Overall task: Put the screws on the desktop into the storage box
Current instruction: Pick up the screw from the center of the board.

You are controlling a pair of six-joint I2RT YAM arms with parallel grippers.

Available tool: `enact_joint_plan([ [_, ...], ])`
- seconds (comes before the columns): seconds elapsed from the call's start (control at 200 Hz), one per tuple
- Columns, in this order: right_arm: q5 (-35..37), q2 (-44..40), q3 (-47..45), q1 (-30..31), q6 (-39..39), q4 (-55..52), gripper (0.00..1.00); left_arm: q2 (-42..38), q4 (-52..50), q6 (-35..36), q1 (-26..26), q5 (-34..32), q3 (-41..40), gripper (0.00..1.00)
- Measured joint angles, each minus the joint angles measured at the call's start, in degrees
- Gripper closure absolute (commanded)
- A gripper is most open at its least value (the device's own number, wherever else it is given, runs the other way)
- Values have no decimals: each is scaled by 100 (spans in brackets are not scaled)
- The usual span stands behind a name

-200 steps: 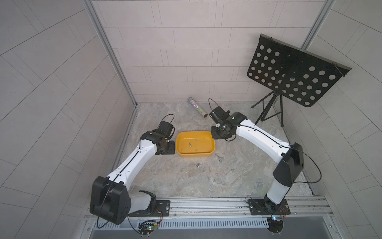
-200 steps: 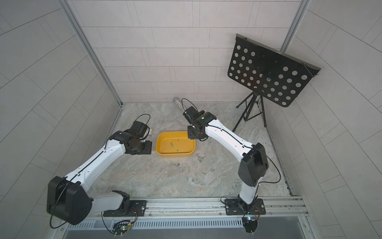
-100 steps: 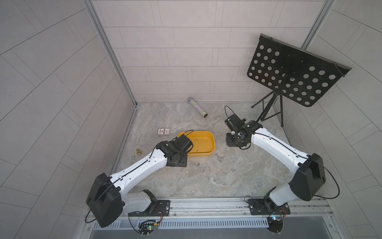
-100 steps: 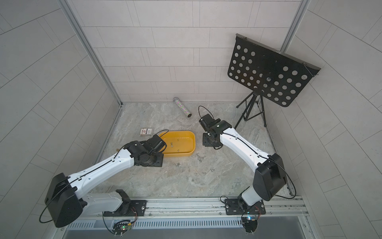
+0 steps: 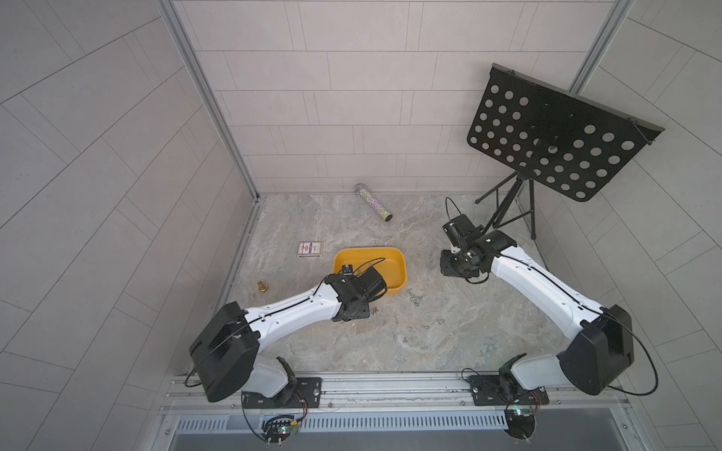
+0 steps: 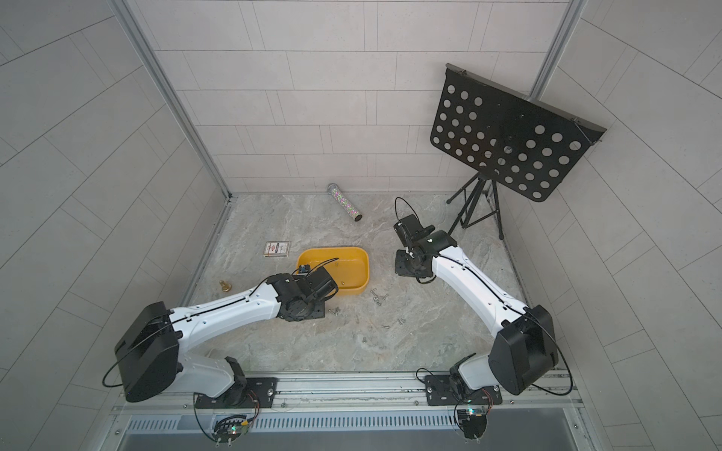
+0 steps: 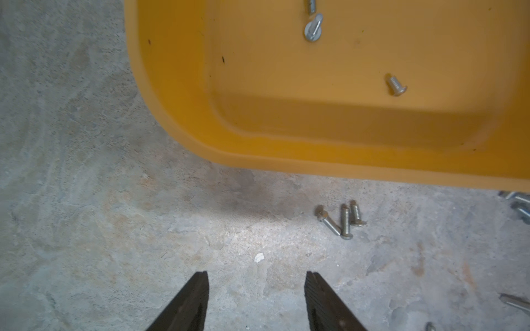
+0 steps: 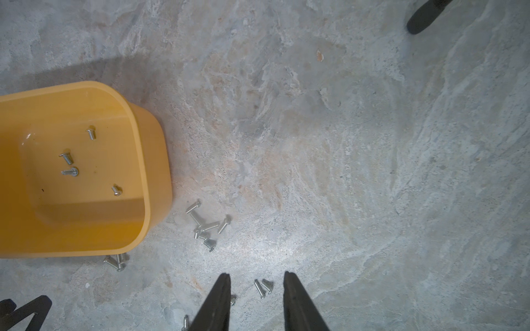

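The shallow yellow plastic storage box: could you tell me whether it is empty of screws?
No, four tiny silver screws lie inside the yellow plastic storage box in the right wrist view.

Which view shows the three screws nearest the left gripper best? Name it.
Left wrist: the three screws lie close, sharp, unobstructed. Right wrist shows them partly hidden behind the storage box; both top views show only specks.

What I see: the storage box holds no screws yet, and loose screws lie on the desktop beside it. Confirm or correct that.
Wrong about the storage box: the right wrist view shows at least four screws on its floor. The loose screws do lie on the desktop beside it.
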Motion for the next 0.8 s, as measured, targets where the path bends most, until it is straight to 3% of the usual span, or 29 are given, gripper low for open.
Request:
enact_joint_plan([
  [0.355, -245, -44, -52, -98, -118, 28, 65, 337, 623, -750, -116, -39, -114, 38],
  [0.8, -348, -44, -61, -190, -225, 28, 65, 811, 1316, -1097, -136, 107, -264, 41],
])
